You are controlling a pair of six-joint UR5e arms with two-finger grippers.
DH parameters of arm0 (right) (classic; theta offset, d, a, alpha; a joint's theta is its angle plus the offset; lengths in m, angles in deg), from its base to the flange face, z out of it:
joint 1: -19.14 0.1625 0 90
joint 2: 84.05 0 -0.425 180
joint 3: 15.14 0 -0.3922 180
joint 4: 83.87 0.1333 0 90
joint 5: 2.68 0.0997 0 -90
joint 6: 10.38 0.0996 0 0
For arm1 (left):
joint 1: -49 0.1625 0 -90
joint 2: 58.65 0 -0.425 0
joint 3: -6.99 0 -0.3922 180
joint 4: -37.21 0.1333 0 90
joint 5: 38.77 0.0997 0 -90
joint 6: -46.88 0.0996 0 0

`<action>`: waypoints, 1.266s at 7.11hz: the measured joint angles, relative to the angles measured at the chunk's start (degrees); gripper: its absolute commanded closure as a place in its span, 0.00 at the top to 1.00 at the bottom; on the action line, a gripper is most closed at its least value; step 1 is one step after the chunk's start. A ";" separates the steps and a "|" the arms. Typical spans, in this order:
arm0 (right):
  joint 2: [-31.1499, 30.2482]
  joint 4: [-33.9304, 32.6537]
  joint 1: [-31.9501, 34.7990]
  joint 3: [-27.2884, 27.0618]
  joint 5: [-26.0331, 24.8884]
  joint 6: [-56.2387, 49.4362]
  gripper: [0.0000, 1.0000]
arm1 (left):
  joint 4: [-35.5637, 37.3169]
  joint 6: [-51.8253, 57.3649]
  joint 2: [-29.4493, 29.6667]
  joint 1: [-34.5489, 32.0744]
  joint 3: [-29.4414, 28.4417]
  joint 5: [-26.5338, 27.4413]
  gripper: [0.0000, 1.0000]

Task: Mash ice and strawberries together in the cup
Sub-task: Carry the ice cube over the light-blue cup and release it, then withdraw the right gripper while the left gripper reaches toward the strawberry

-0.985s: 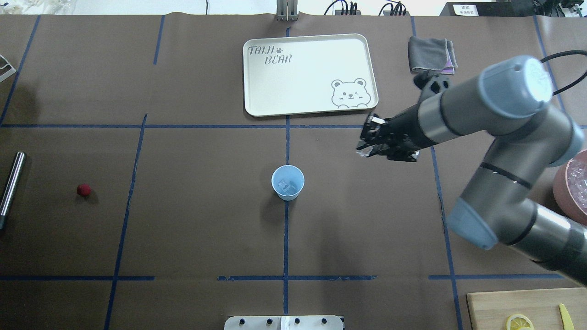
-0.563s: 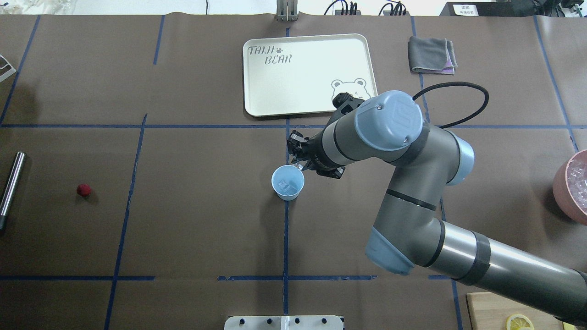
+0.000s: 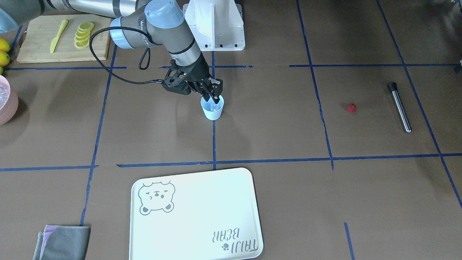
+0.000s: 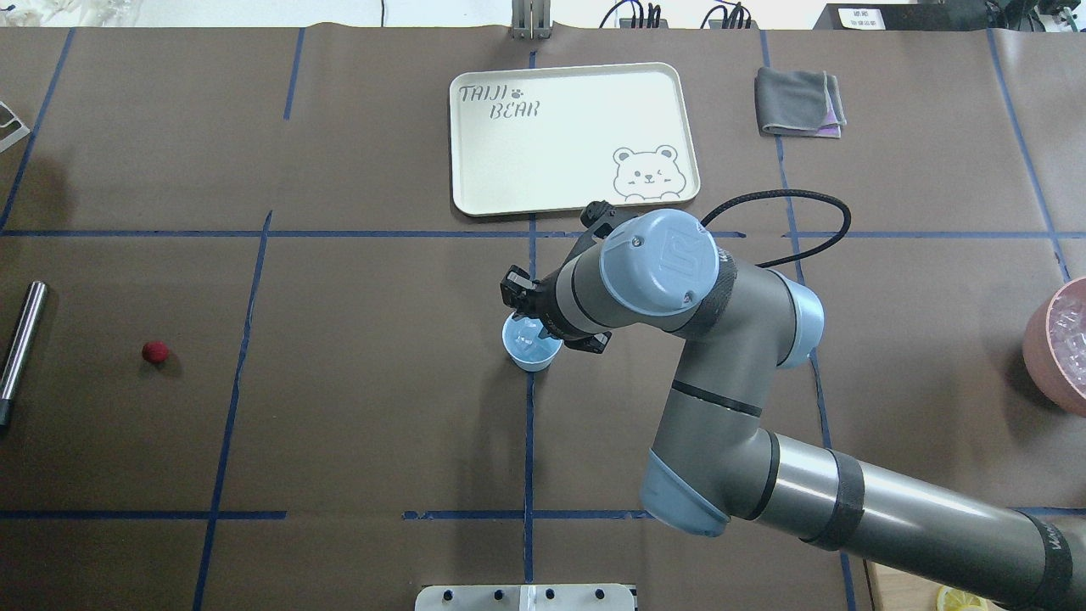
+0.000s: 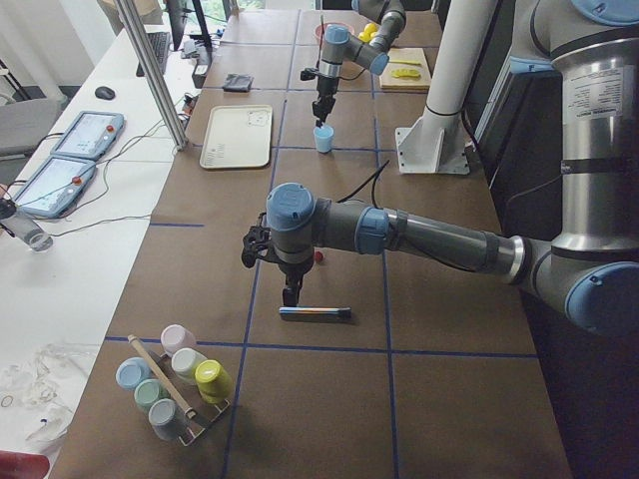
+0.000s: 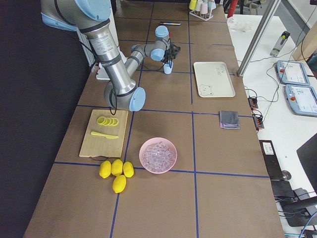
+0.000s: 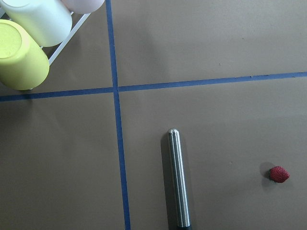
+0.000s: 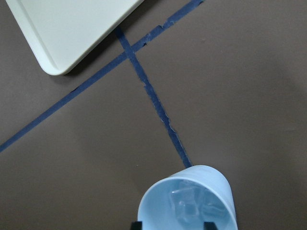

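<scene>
Hovering over one cup (image 3: pixel 212 112) with right gripper (image 3: pixel 213 96), fingertips (image 8: pixel 136 224) apart; ice cubes (image 8: pixel 192 203) inside, count unclear. One strawberry (image 7: pixel 278 174) near one metal rod (image 7: pixel 178 177). Left gripper (image 5: pixel 291 296): empty; can't tell if it's open.

Brown table (image 4: pixel 339 424), cup (image 4: pixel 531 358), strawberry (image 4: pixel 154 351), metal rod (image 4: pixel 22 338), tray (image 4: pixel 560 144), grey cloth (image 4: pixel 796 102)

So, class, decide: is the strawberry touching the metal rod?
Apart. The left wrist view shows bare table between the strawberry and the rod.
</scene>
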 measured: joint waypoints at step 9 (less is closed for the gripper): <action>-24.87 -7.19 36.08 -18.32 29.17 -30.05 1.00 | -27.06 -44.65 4.21 26.34 -8.35 9.57 1.00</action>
